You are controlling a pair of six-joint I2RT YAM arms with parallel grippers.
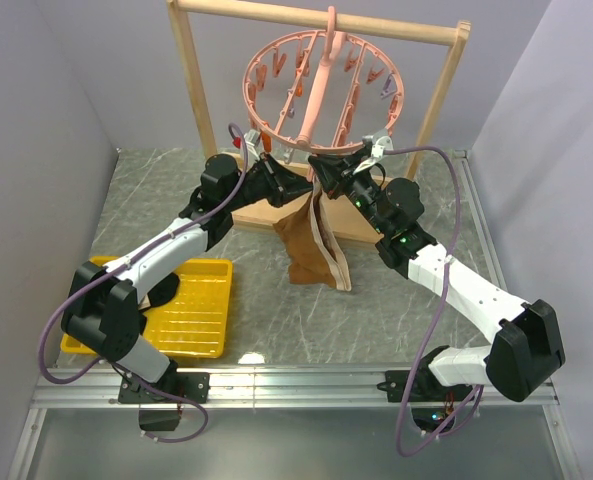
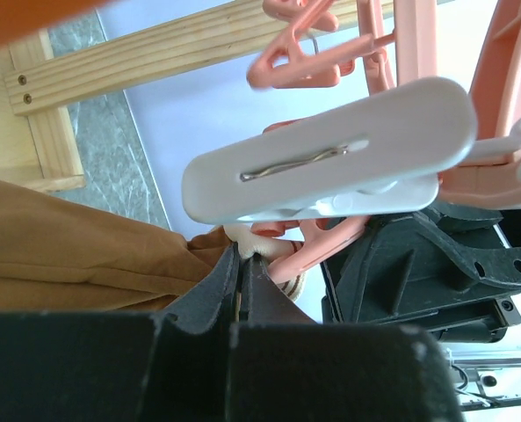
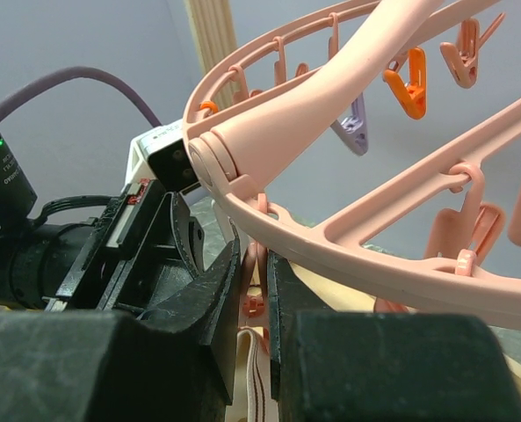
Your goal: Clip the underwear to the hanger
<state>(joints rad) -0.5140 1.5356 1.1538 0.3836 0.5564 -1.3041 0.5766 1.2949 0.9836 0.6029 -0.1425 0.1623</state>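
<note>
The brown underwear [image 1: 311, 245] hangs down from the front of the pink hanger [image 1: 401, 95], where both grippers meet. My left gripper [image 1: 304, 180] [image 2: 242, 255] is shut on the beige waistband [image 2: 242, 236], and brown fabric [image 2: 67, 246] drapes off to its left. My right gripper [image 1: 328, 172] [image 3: 256, 255] is shut on a small pink clip [image 3: 254, 304] hanging from the hanger's rim [image 3: 374, 255]. The striped waistband [image 3: 253, 374] sits just below that clip, between the jaws. Whether the clip bites the fabric is hidden.
The hanger hangs by its hook from a wooden rack [image 1: 191, 90] at the back. A white clip [image 2: 330, 154] dangles close above my left fingers. Orange and lilac clips [image 3: 407, 83] hang from the far rim. A yellow tray [image 1: 201, 310] lies at the front left.
</note>
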